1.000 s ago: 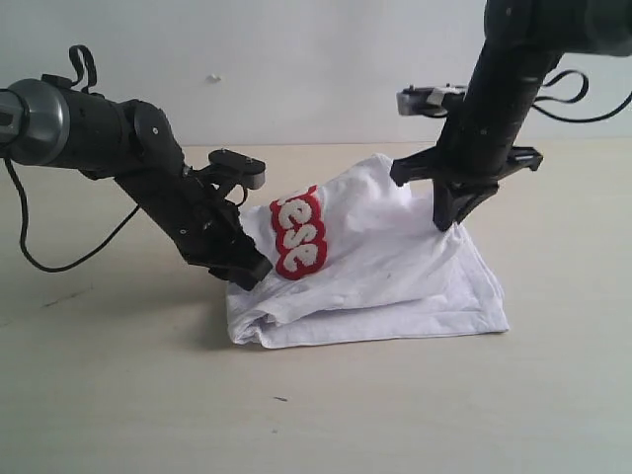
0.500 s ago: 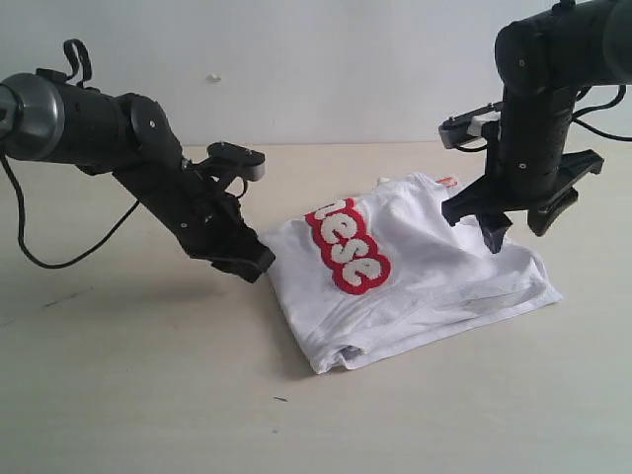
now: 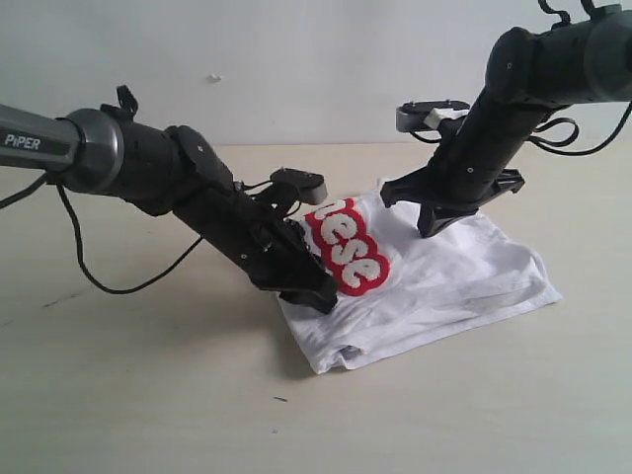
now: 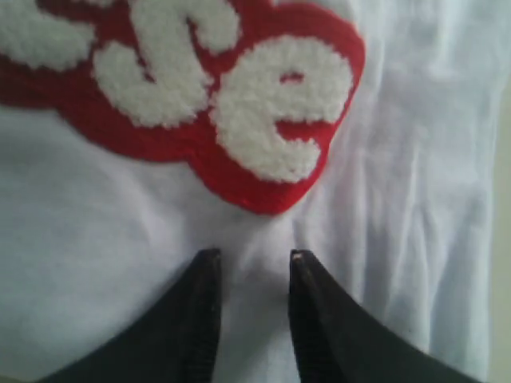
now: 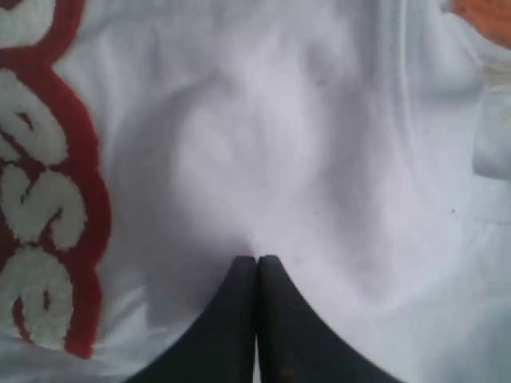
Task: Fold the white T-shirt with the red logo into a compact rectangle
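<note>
A plain beige table point(image 3: 148, 395) fills the lower two thirds of the exterior view. It is matte, with one small dark speck point(image 3: 281, 399) near the bottom centre. Behind it stands a bare pale wall point(image 3: 296, 59) carrying one tiny mark point(image 3: 212, 77) in the upper left.

There is one garment. The white T-shirt point(image 3: 444, 286) lies on the table just right of centre, folded into a rough, rumpled block with stacked layers showing at its lower left edge. It bears one red logo point(image 3: 348, 249), which runs diagonally across the shirt's upper left part. Three fluffy white letters, "ese", are readable. A single orange tag point(image 5: 483, 14) shows in the upper right corner of the right wrist view.

Two black arms reach in, one from each side, and a black cable point(image 3: 109, 281) loops below the left one.

The left gripper point(image 3: 318, 296) points down at the shirt's left edge, just below the logo. In the left wrist view its fingers point(image 4: 209, 275) stand a narrow gap apart over white cloth, gripping nothing.

The right gripper point(image 3: 431, 225) meets the shirt's upper middle. In the right wrist view its fingertips point(image 5: 243, 275) are pressed fully together against puckered fabric. Whether a fold is caught between them I cannot tell.
</note>
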Controlling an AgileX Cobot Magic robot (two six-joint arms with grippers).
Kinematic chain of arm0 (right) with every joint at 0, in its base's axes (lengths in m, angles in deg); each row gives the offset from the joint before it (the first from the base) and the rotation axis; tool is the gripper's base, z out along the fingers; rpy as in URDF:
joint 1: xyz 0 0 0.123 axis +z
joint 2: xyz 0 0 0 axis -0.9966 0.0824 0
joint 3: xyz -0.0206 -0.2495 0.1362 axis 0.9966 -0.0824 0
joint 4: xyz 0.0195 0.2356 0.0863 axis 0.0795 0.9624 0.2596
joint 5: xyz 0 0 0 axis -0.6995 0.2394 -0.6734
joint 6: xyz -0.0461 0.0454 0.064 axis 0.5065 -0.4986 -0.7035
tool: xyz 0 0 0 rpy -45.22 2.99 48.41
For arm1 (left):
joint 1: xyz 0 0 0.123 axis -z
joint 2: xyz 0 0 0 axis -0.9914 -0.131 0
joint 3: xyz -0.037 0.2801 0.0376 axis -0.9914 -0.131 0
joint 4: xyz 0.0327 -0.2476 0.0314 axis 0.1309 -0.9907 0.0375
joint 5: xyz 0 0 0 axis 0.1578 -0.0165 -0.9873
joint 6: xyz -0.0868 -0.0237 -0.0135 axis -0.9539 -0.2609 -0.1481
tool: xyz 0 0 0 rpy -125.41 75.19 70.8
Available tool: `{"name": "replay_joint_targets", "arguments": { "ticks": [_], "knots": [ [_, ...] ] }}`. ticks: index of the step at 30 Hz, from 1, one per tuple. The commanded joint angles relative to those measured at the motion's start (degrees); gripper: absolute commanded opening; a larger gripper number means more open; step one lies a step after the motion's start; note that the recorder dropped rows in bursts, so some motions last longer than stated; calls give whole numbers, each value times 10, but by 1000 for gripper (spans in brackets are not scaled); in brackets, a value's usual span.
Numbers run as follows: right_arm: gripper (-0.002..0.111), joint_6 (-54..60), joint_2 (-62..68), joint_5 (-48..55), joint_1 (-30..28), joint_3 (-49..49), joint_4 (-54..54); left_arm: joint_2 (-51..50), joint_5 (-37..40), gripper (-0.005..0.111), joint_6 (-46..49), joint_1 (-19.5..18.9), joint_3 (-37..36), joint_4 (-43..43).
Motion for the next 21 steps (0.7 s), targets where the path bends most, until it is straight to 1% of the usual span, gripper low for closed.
{"name": "replay_joint_targets", "arguments": {
  "ticks": [1,5,8,10,13,15,18,19,21],
  "knots": [
    [0,8,13,-1,0,-1,5,-17,3,31,-42,-10,-1,48],
    [0,8,30,-9,0,-1,4,-18,6,31,-73,-31,-1,76],
    [0,1,49,-29,0,-1,-30,-18,18,31,-74,-46,-1,77],
    [0,-30,60,-41,0,-1,-65,-18,22,31,-74,-54,-1,80],
    [0,-103,67,-43,0,-1,-152,-18,21,31,-78,-64,-1,99],
    [0,-132,67,-41,0,-1,-170,-18,20,31,-89,-73,-1,115],
    [0,-127,65,-37,0,-1,-155,-18,19,31,-90,-89,-1,121],
    [0,-109,65,-36,0,-1,-129,-18,20,31,-90,-95,-1,121],
    [0,-38,67,-29,0,-1,-34,-9,26,31,-90,-107,-1,121]
  ]
}}
